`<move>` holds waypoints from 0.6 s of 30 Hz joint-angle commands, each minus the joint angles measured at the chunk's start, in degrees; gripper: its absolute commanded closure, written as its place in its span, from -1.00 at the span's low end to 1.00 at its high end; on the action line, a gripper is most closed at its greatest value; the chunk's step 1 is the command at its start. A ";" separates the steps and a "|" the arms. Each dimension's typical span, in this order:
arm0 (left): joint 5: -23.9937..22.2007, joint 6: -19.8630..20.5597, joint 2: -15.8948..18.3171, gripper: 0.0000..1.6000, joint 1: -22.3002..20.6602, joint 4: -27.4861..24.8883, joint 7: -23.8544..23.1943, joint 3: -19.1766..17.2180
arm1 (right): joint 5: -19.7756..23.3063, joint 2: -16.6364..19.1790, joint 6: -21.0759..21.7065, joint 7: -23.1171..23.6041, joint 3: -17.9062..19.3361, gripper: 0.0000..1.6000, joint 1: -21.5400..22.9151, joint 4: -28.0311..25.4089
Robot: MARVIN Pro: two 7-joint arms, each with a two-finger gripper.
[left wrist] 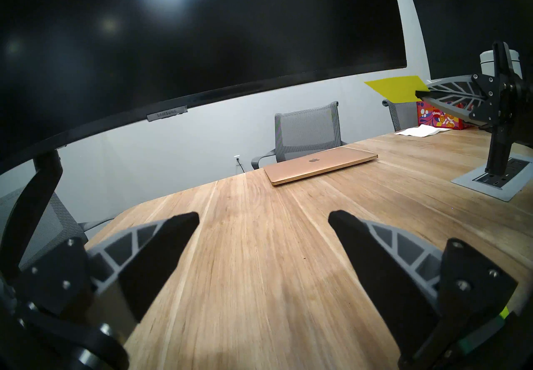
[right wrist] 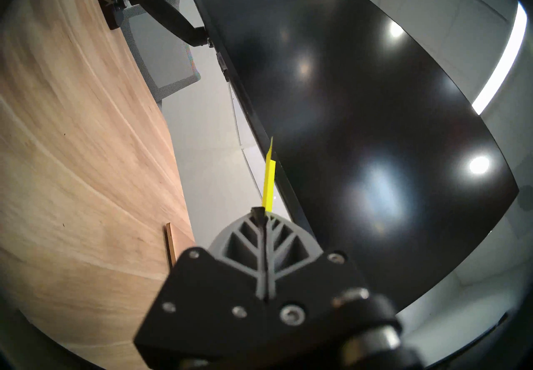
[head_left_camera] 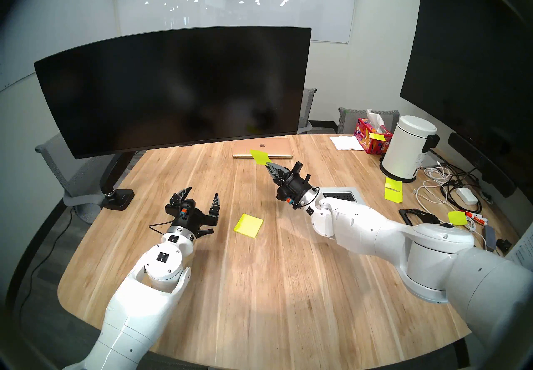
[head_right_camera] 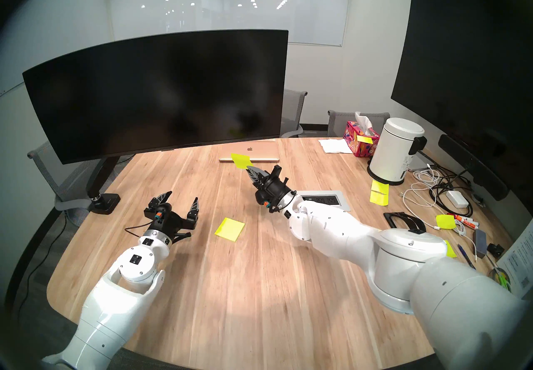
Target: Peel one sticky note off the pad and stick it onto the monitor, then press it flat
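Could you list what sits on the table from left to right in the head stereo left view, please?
Monitor clamp base → left pincer → pad → sticky note in the right pincer → tissue box → white canister.

The wall screen [head_left_camera: 473, 52] is cut off at the frame's right edge. The sticky note [right wrist: 269, 180] appears edge-on from the right wrist, its face hidden. Cables [head_left_camera: 441, 187] tangle indistinctly.

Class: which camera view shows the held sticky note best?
The left wrist view: the sticky note shows large and broad-faced, pinched by the right gripper. Head views show it smaller; the right wrist view shows it edge-on.
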 commanded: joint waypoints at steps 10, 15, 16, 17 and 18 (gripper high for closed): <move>0.07 -0.47 0.09 -1.00 -0.40 -1.11 -0.10 -0.05 | -2.13 -10.45 4.75 -5.20 0.84 1.00 2.43 7.32; 0.07 -0.48 0.10 -1.00 -0.38 -1.14 -0.10 -0.05 | -3.47 -12.93 7.55 -7.98 1.09 1.00 2.57 10.34; 0.07 -0.49 0.10 -1.00 -0.38 -1.14 -0.10 -0.05 | -3.54 -13.41 7.84 -8.49 1.29 1.00 2.56 10.98; 0.07 -0.49 0.10 -1.00 -0.38 -1.14 -0.10 -0.05 | -4.33 -13.72 8.68 -9.09 0.89 1.00 2.77 11.55; 0.06 -0.49 0.10 -1.00 -0.38 -1.15 -0.10 -0.05 | -4.70 -14.07 8.95 -9.54 0.74 1.00 2.84 12.14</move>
